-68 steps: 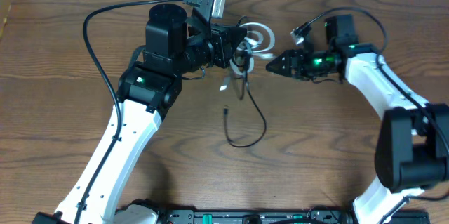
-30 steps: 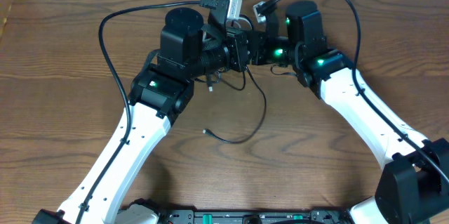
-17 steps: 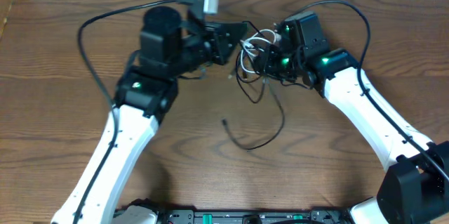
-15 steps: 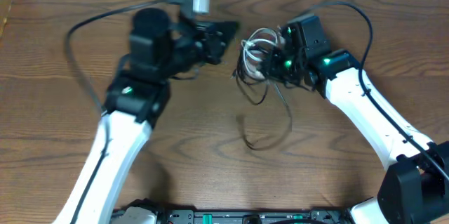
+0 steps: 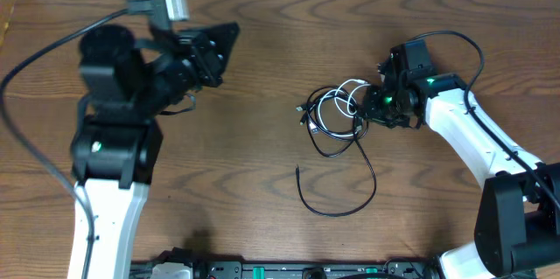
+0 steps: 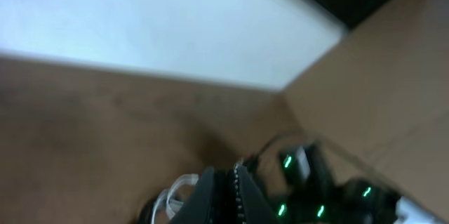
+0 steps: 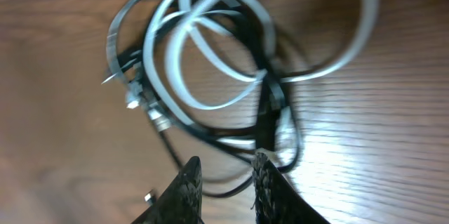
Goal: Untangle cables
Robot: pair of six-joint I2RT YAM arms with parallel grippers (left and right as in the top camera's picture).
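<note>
The cables (image 5: 335,108) lie on the table as a tangle of white loops and black cord. One black cord (image 5: 337,209) trails from it toward the front and ends in a small plug. My right gripper (image 5: 361,115) is at the bundle's right edge. In the right wrist view its fingertips (image 7: 263,171) stand a little apart over the white loops (image 7: 231,48), and a black strand (image 7: 224,189) crosses the gap loosely. My left gripper (image 5: 229,34) is shut on nothing, raised far to the left of the bundle. Its shut jaws show in the left wrist view (image 6: 233,176).
Thick black arm wires arc behind both arms: the left one (image 5: 35,43) and the right one (image 5: 455,38). A pale wall (image 6: 140,20) fills the blurred left wrist view, with the right arm's green lights (image 6: 287,161) low in it.
My left arm has moved somewhat left and up, away from the tangle. The right gripper has carried the bundle right and toward the front, where it now lies spread on the table.
</note>
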